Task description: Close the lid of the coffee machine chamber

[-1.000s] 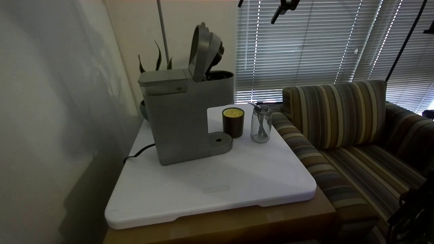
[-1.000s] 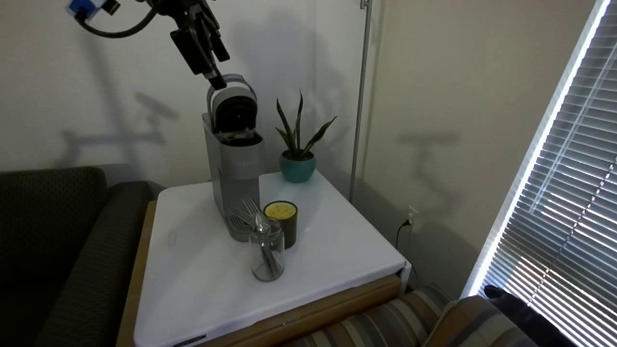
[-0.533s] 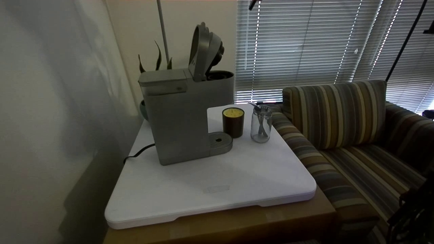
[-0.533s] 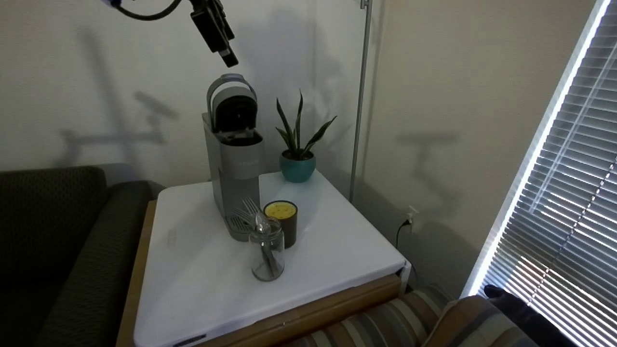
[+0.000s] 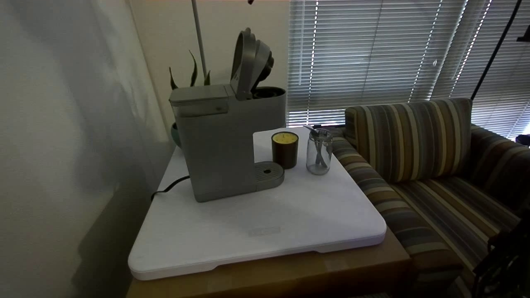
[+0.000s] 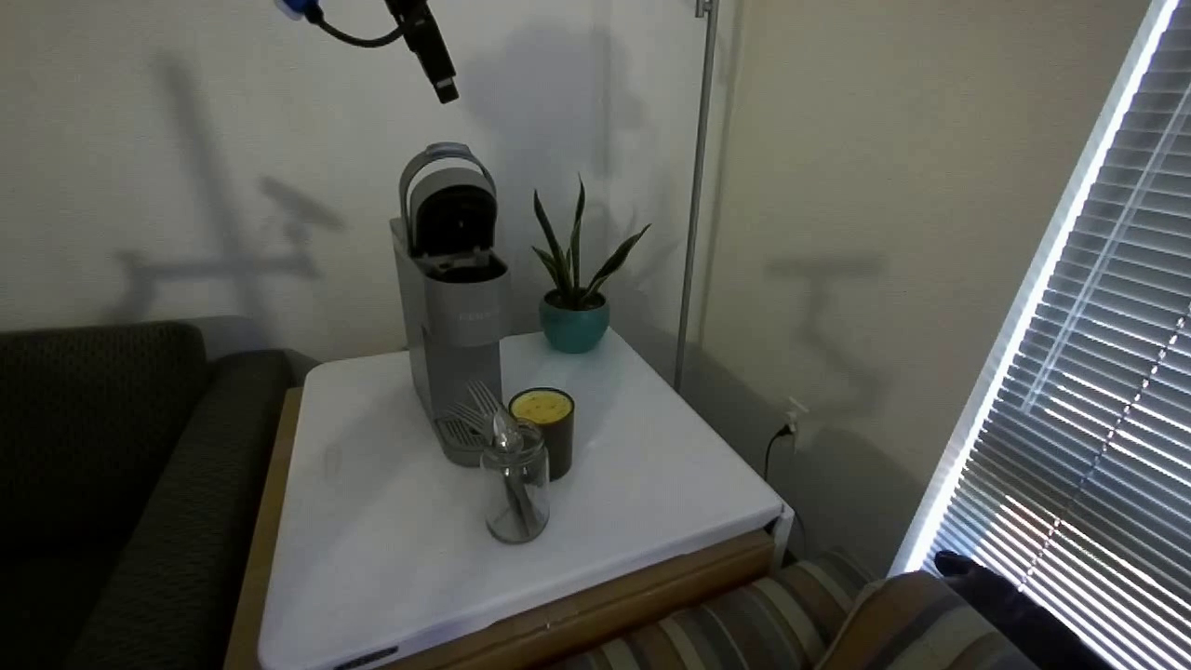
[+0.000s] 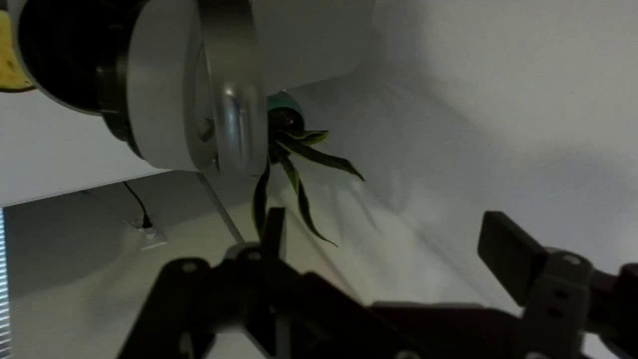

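Observation:
The grey-silver coffee machine stands on the white table and also shows in an exterior view. Its lid is raised steeply, and the round dark chamber opening below it is uncovered. The raised lid with its handle hoop shows in an exterior view and at the upper left of the wrist view. My gripper is above the lid, apart from it. Only a small dark tip shows at the top edge in an exterior view. In the wrist view my gripper is open, with nothing between its fingers.
A dark cup with yellow top and a glass jar with cutlery stand by the drip tray. A plant in a teal pot stands beside the machine. A wall is behind. A striped armchair adjoins the table.
My gripper has moved up and slightly right in an exterior view, and left, nearly out of frame at the top, where the armchair shows. The lid and machine have not moved.

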Controlling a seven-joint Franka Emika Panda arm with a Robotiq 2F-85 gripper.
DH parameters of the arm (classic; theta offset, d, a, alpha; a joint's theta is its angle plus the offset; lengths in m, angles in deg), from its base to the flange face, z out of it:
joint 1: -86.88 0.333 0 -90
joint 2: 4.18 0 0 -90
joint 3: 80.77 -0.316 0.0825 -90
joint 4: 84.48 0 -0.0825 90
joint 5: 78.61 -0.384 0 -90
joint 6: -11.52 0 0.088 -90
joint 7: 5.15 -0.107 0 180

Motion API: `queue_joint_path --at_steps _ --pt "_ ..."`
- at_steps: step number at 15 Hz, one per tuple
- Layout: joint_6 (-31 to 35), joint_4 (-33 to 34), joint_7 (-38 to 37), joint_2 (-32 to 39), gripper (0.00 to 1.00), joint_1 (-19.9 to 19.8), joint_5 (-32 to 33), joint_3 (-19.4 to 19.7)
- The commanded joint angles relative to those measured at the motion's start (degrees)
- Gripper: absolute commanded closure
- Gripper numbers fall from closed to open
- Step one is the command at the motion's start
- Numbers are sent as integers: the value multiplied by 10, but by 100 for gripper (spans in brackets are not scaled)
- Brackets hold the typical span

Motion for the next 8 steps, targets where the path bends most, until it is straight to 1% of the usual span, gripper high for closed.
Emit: queue_joint_path --at_steps 1,4,6,8 --pt "-42 79 85 55 34 -11 -52 -16" --pt "-68 120 112 88 55 -9 -63 -20" --pt "-92 144 114 108 69 -3 -55 -18" --pt "-118 158 93 121 83 9 -31 -7"
